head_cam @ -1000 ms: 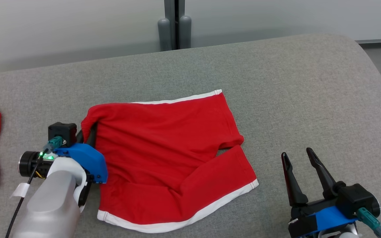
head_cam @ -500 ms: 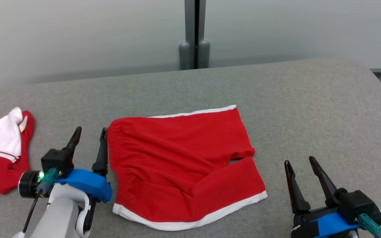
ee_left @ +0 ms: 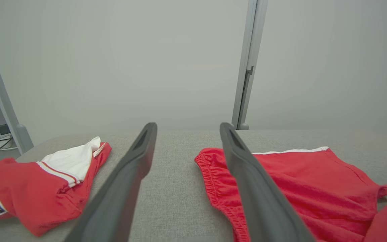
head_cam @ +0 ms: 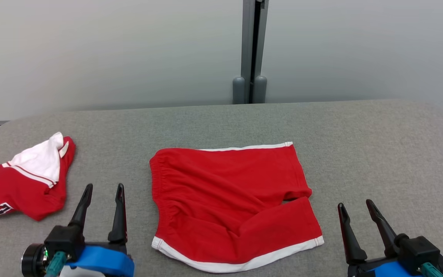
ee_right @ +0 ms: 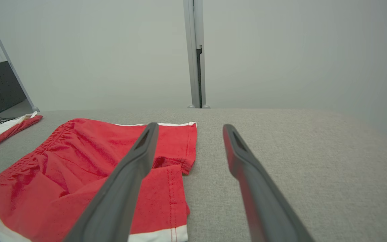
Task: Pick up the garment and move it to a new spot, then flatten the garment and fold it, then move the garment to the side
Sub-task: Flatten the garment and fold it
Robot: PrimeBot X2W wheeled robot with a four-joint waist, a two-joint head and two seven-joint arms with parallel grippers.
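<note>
Red shorts [head_cam: 233, 204] lie spread on the grey tabletop [head_cam: 379, 154], near its middle, with the gathered waistband toward the robot's left and the two leg openings toward its right. White trim runs along the far edge and the near edge. The near leg slants outward, leaving a small gap at the crotch, and creases fan out from the waistband, so the fabric is not fully flat. The left end effector [head_cam: 104, 186] stands at the lower left of the head view, fingers parted and holding nothing, near the waistband but apart from it. The right end effector [head_cam: 355, 204] stands at the lower right, fingers likewise parted and empty, near the corner of the near leg without touching it. A crumpled red and white jersey [head_cam: 21, 184] lies at the tabletop's left end, well apart from the shorts. Behind the tabletop is a pale wall [head_cam: 110, 54] with a grey post [head_cam: 253, 50].
</note>
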